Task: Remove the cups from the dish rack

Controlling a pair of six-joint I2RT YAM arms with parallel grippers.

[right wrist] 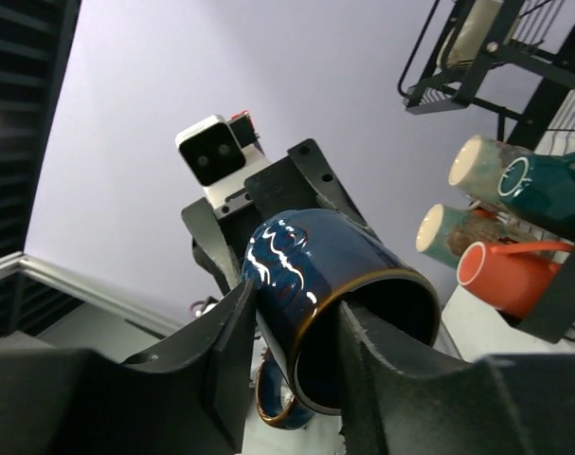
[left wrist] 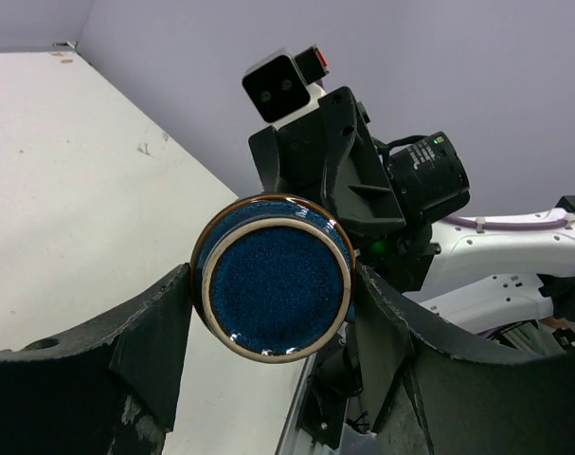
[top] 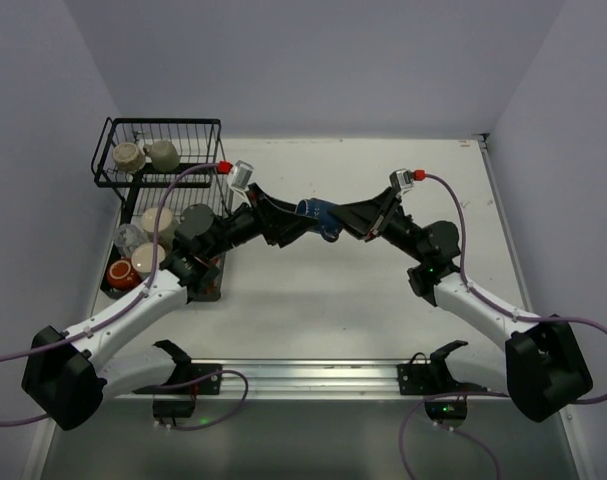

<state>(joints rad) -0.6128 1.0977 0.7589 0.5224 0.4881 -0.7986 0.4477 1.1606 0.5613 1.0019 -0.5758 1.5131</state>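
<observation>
A dark blue mug (top: 318, 215) hangs on its side in mid-air over the table's middle, between both grippers. My left gripper (top: 301, 220) is shut on its base end; in the left wrist view the fingers (left wrist: 164, 332) press both sides of the mug's round bottom (left wrist: 273, 280). My right gripper (top: 336, 220) is closing on the mug's wall (right wrist: 296, 275), one finger inside the mouth and one outside. The black wire dish rack (top: 111, 150) stands at the far left. It holds two beige cups (top: 145, 154) in the raised basket and cream, dark, glass and orange cups (top: 123, 275) in the lower tray.
The right wrist view shows the rack (right wrist: 429, 90) at upper right, with a teal cup (right wrist: 538, 185), a teal-brown cup (right wrist: 453, 227) and an orange cup (right wrist: 510, 270) upside down, bases showing. A metal rail (top: 313, 375) runs along the near edge.
</observation>
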